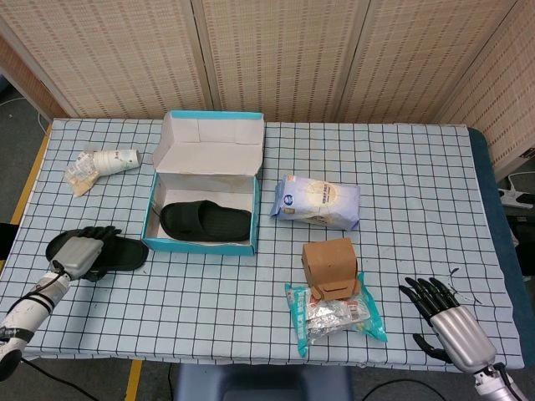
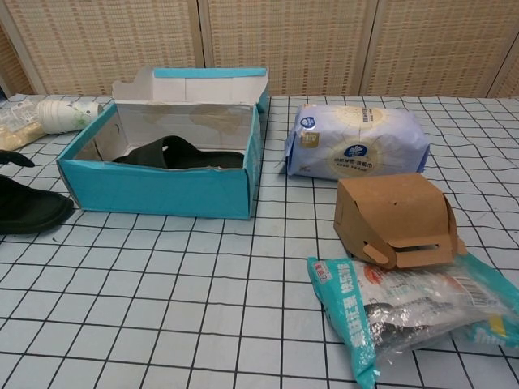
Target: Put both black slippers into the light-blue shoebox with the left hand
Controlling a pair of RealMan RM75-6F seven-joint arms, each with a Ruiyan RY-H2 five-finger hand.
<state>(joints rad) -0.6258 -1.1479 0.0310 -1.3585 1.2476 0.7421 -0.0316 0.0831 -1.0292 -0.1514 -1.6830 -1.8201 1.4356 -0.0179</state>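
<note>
One black slipper (image 1: pixel 206 221) lies inside the light-blue shoebox (image 1: pixel 197 246), whose lid stands open at the back. In the chest view this slipper (image 2: pixel 180 154) shows above the box's front wall (image 2: pixel 162 190). The second black slipper (image 1: pixel 121 253) lies flat on the table just left of the box, and its toe end (image 2: pixel 28 209) shows in the chest view. My left hand (image 1: pixel 80 252) lies over this slipper's left part with fingers extended; no grip shows. One dark fingertip (image 2: pixel 12 158) hovers above it. My right hand (image 1: pixel 445 317) rests with spread fingers, holding nothing, at the front right.
A stack of paper cups and a wrapper (image 1: pixel 99 164) lie at the far left. A white-blue bag (image 1: pixel 316 201) sits right of the box. A brown carton (image 1: pixel 330 267) stands on a teal snack pack (image 1: pixel 338 316). The table's front edge runs close to my right hand only.
</note>
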